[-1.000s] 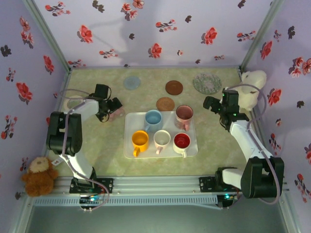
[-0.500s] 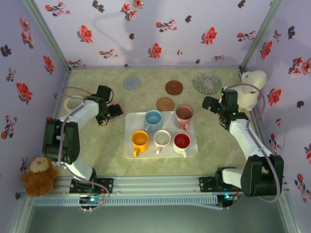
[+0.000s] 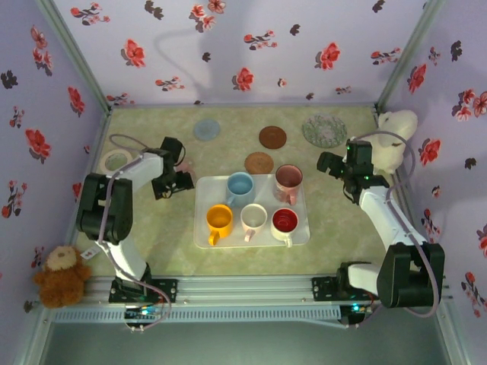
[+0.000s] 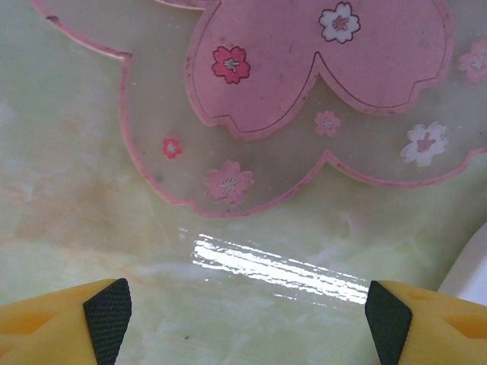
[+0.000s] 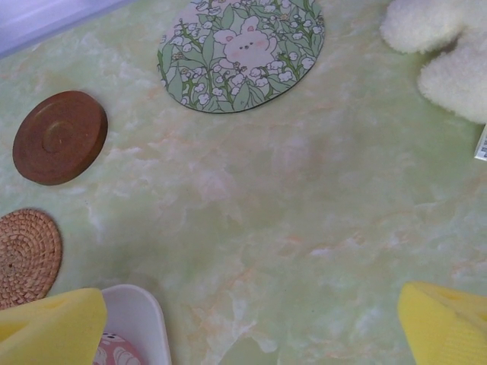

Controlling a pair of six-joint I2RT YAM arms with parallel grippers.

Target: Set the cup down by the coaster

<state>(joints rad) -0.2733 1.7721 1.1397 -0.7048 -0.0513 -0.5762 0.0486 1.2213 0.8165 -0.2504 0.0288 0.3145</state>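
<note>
Five cups stand on a white tray (image 3: 199, 236): blue (image 3: 240, 185), dusky pink (image 3: 288, 181), orange (image 3: 219, 219), white (image 3: 253, 218) and red (image 3: 284, 221). A pink blossom-shaped coaster (image 4: 304, 76) lies flat on the table just left of the tray (image 4: 472, 277); from above this coaster (image 3: 185, 161) peeks out beside my left gripper (image 3: 176, 173). That left gripper (image 4: 247, 315) hovers low just short of the coaster, open, with nothing between its pads (image 4: 106, 312). My right gripper (image 3: 328, 162) is open over bare table right of the tray, and in its wrist view the right gripper (image 5: 251, 334) holds nothing.
Other coasters lie at the back: blue-grey (image 3: 206, 129), brown (image 3: 272, 137), wicker (image 3: 259, 162) and green floral (image 3: 324, 130). A pale ring (image 3: 116, 161) sits far left. A white plush (image 3: 396, 137) fills the back right corner, and a teddy bear (image 3: 61, 274) sits outside, front left.
My left arm has swung its gripper a little toward the front of the table, to just short of the pink coaster, and its jaws have narrowed slightly. The right arm has barely moved.
</note>
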